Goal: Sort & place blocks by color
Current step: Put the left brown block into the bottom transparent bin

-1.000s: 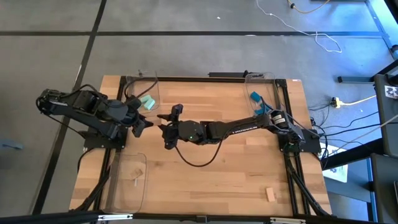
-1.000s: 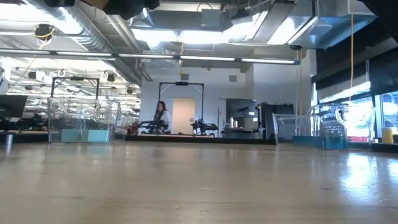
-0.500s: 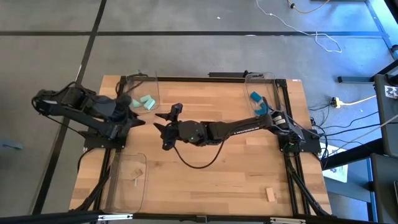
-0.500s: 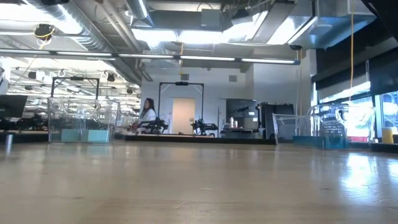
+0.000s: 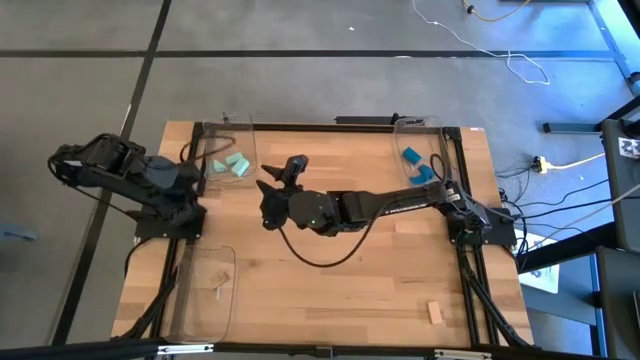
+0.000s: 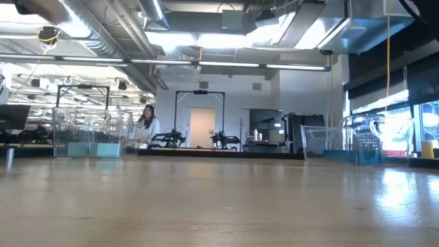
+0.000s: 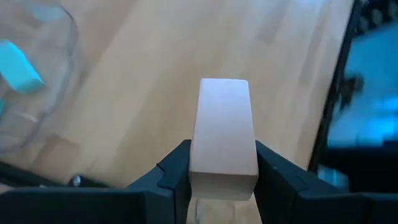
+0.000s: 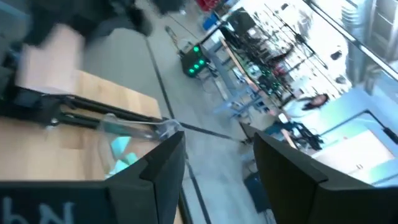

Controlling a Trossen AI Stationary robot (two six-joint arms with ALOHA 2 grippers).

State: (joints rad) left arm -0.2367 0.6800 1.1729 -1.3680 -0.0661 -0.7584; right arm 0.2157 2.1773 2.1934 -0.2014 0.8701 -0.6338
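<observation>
Both arms are matte black, built of jointed tubular links. The right arm (image 5: 395,205) carries white lettering along its forearm and a black cable looping beneath. Each tool has two dark, blocky fingers (image 7: 168,177).

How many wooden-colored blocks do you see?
3, maybe more hidden: one wood block pinched in the left gripper, one lying on the table near the right front corner, and one inside the front-left clear tray.

A robotics lab: exposed ceiling ducts (image 6: 116,31), metal test rigs (image 6: 199,116), concrete floor (image 5: 300,60).
</observation>
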